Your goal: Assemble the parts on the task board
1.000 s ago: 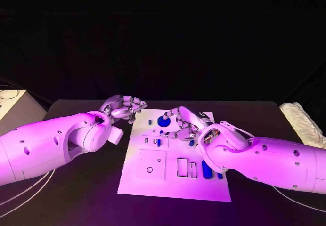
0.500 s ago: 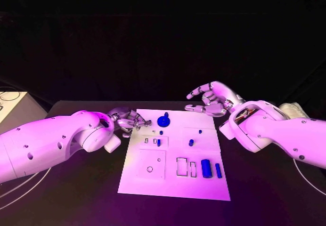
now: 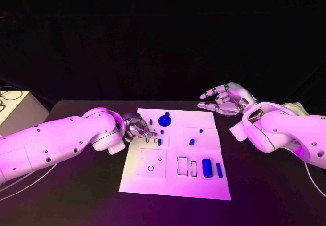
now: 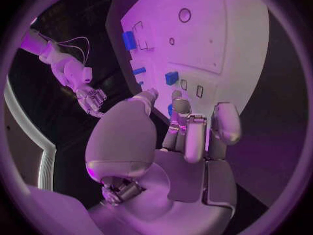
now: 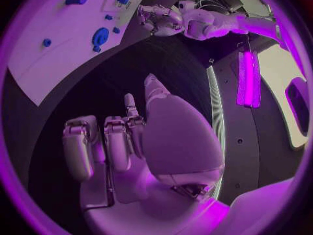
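The white task board [image 3: 175,186] lies mid-table. On it are a blue disc with a peg [image 3: 164,121], a small blue part [image 3: 192,141], two blue blocks [image 3: 206,168] near the front right, and small blue pieces [image 3: 159,141] by the slots. My left hand [image 3: 138,128] is low at the board's left edge, fingers curled toward these pieces. In the left wrist view a small blue part [image 4: 171,109] shows between thumb and fingers [image 4: 181,109]; I cannot tell whether it is held. My right hand [image 3: 227,99] hovers off the board's back right corner, fingers apart, holding nothing.
A pale ribbed pad [image 3: 302,123] lies at the table's right edge. A light box [image 3: 13,110] stands off the table's left side. Thin cables [image 3: 27,186] curve under my left arm. The board's front left part [image 3: 146,165] carries only empty cut-outs.
My right hand has lifted off the board's middle and drawn back to the far right. My left hand has come down and forward to the board's left edge.
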Controlling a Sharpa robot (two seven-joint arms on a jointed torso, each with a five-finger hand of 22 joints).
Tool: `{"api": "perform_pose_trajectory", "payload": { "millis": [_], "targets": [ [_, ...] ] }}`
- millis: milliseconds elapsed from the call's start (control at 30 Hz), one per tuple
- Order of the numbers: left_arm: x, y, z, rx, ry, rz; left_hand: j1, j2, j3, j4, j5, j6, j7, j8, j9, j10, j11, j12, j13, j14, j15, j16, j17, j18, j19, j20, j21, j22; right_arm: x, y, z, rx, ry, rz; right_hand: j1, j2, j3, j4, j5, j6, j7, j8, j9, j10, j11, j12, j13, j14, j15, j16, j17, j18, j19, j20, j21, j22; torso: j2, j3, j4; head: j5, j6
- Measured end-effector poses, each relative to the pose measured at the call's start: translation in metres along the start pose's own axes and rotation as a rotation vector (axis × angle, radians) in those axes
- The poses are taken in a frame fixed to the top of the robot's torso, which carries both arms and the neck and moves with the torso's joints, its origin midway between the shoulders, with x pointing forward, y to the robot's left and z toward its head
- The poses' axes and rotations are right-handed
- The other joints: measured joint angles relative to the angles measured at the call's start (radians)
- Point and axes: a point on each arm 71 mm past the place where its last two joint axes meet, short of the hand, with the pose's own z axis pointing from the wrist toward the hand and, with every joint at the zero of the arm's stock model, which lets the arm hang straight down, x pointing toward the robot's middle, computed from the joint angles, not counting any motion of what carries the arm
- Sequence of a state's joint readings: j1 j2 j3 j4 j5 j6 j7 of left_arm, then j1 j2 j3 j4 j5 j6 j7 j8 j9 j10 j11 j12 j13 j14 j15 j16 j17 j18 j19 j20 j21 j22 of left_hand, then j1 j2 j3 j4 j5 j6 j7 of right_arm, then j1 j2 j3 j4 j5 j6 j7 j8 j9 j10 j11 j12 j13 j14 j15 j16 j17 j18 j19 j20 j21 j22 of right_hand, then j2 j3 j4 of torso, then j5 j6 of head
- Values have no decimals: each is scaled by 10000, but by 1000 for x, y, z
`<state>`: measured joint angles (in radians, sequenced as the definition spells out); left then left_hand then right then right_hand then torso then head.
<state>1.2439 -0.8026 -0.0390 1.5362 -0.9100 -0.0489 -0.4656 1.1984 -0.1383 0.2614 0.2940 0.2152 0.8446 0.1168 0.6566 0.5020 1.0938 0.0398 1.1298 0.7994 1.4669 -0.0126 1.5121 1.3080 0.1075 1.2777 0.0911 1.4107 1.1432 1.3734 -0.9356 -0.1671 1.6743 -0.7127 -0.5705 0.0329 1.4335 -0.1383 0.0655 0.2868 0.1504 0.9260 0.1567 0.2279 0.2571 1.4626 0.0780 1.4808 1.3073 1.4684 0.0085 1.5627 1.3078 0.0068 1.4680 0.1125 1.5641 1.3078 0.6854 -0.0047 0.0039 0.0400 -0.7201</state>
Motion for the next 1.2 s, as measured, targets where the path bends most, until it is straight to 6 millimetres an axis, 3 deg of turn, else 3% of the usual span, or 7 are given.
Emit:
{"api": "perform_pose_trajectory", "payload": {
  "millis": [100,200,467,633,1200],
  "targets": [
    [1,-5,3,-45,12,354,-159,52,-35,12,0,-26,-26,58,85,40,-39,48,86,0,0,0,0,-1,0,0,39,35,1,-3,-1,191,16,26,0,0,0,0,0,0,0,0,0,0,0,0,0,0,0,0,0,0,0,0,0,-1,5,0,2,12,-11],
    [2,-10,6,-69,16,620,-355,120,-118,13,0,-26,-26,175,190,128,-23,175,231,0,0,22,-1,-161,35,-36,39,70,2,-5,-2,348,28,33,0,0,-1,0,0,0,0,0,-1,0,0,0,0,0,0,0,0,0,0,0,0,-1,12,1,1,15,-15],
    [3,-18,12,-115,94,1085,-448,105,-173,11,0,-63,-63,237,291,164,-59,198,305,-36,-35,39,-2,-163,36,-36,62,132,4,-11,-3,680,62,1,0,0,-1,0,0,-1,0,0,-1,0,0,0,8,0,1,0,-1,1,0,0,-1,-2,25,-7,-4,-30,-75],
    [5,-23,15,-135,295,1406,-557,214,-242,27,0,-62,-62,306,373,164,-59,241,365,0,-71,39,-2,-163,71,-72,79,157,5,-13,-3,829,61,-59,0,0,26,-28,0,-1,0,0,-2,-1,0,0,7,0,1,0,-1,0,0,0,-1,-2,30,-12,-7,-78,-128],
    [8,-27,28,-420,804,1994,-643,223,-269,-1,0,-62,-62,311,410,164,-58,240,370,-1,-70,39,-3,-161,106,-35,79,201,6,-15,-2,889,125,-132,0,0,25,-29,1,-1,0,0,-4,-1,1,0,6,0,1,0,-3,0,0,2,-1,-4,31,-22,2,-98,-233]
  ]
}}
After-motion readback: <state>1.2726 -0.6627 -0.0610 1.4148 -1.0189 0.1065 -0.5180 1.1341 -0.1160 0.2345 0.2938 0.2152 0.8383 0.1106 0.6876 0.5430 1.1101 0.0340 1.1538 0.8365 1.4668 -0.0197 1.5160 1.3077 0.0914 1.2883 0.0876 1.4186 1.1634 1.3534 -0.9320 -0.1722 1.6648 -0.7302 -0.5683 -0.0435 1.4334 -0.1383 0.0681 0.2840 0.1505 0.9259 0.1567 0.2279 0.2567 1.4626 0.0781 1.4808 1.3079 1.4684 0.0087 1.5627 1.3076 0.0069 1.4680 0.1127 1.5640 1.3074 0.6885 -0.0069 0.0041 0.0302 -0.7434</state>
